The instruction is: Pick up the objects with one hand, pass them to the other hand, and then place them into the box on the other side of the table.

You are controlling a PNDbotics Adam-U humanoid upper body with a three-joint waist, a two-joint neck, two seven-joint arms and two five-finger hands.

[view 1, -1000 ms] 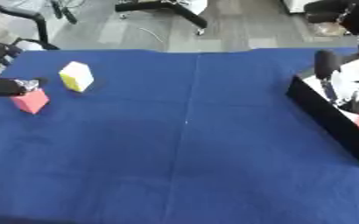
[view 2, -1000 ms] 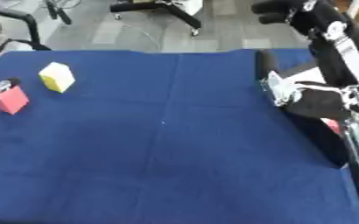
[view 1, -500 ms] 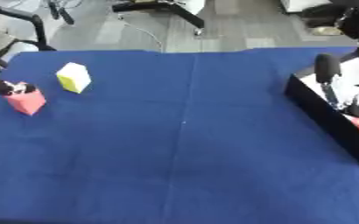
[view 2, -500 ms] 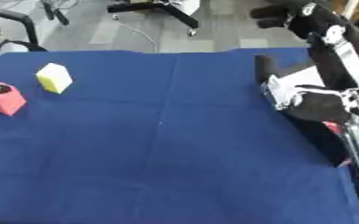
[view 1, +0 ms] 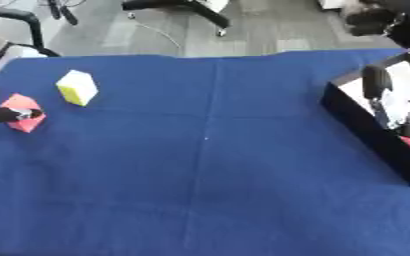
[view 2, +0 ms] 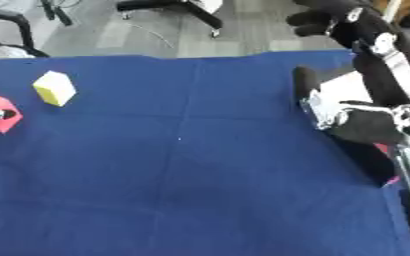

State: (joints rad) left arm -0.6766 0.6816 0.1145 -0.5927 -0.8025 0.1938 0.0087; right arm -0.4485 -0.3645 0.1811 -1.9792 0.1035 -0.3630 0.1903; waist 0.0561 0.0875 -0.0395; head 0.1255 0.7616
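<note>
fingers of left hand touch pink block.

blue-clothed table with yellow block, red block, black box

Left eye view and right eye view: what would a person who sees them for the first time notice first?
Probably the wide dark blue cloth-covered table, which fills most of both views. Against it stand out a pale yellow rectangular block and a pink-red block at the far left, where the left hand touches the pink-red one. At the right edge the black right hand hangs over an open black box.
</note>
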